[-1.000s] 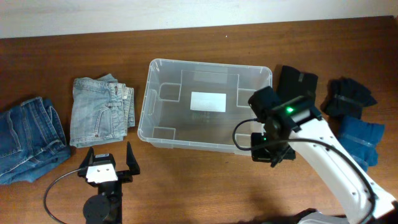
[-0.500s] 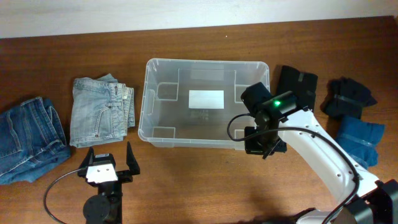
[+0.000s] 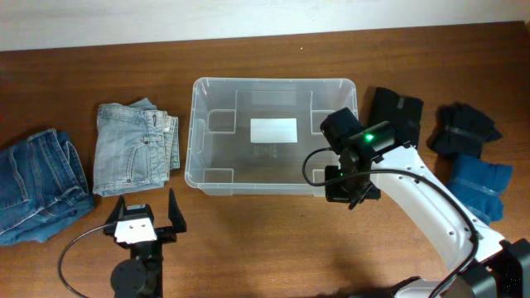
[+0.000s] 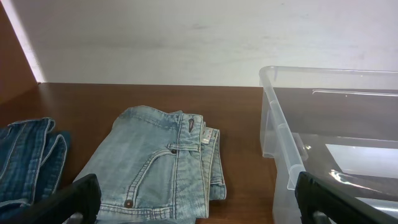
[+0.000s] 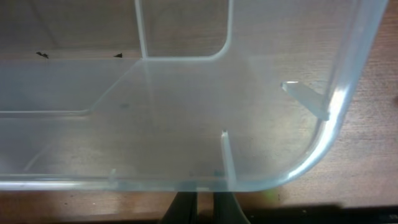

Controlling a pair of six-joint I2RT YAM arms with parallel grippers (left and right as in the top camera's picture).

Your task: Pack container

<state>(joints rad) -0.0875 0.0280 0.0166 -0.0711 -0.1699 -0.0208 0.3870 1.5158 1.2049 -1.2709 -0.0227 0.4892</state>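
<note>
The large clear plastic container (image 3: 192,141) with rounded corners and a thick rim stands in the middle of the wooden bench (image 3: 273,240), nearer the far edge. A white rectangular label (image 3: 273,130) sits on its base (no writing on it can be read, and the faint dark marks just beside it are too small to make out).

The right arm (image 3: 431,211) reaches in from the near right corner of the bench, with a green light (image 3: 369,136) glowing on its wrist. The right gripper (image 3: 338,186) has its fingers (image 5: 186,211) slightly apart, holding nothing. Their tips are at the container's near long wall, close to its right corner.

The left gripper (image 3: 147,205) waits by the near edge, left of centre, pointing towards the far edge. Its fingers (image 4: 78,198) are spread wide and empty, well apart from the container.

Folded light-blue jeans (image 3: 135,147) lie just left of the container, with darker blue jeans (image 3: 37,182) by the left edge. Dark folded clothes (image 3: 396,112) lie along the right.
</note>
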